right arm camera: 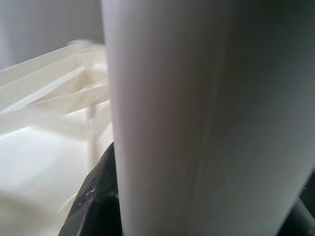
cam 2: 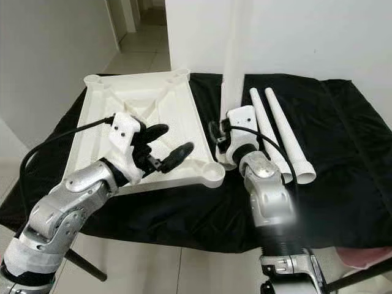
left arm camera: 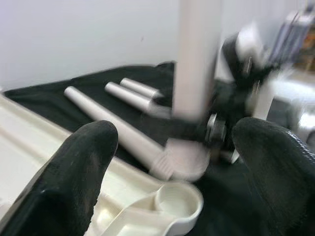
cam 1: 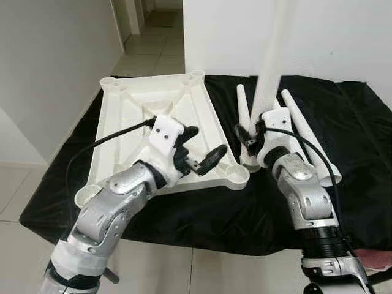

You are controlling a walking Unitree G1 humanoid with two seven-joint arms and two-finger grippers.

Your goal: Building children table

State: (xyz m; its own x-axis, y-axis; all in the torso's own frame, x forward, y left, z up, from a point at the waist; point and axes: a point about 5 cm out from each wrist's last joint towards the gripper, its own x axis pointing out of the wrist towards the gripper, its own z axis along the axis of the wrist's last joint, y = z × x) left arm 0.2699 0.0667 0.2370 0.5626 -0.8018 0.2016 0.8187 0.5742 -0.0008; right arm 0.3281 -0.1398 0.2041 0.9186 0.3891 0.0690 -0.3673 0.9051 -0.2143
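A white plastic tabletop [cam 1: 131, 116] lies upside down on the black cloth, with round leg sockets at its corners. My right gripper [cam 1: 254, 138] is shut on a white table leg [cam 1: 269, 61], held upright just right of the near right socket [cam 1: 236, 174]; the leg's wide foot [left arm camera: 184, 160] hovers close beside that socket. My left gripper [cam 1: 205, 147] hangs open over the tabletop's near right part, with nothing between its fingers [left arm camera: 81, 167]. Three more white legs [cam 2: 278, 131] lie on the cloth to the right.
The black-covered table [cam 1: 361, 141] stands against a white wall. Its front edge runs near my arms, with tiled floor [cam 1: 18, 190] below and to the left. A doorway opens at the far left.
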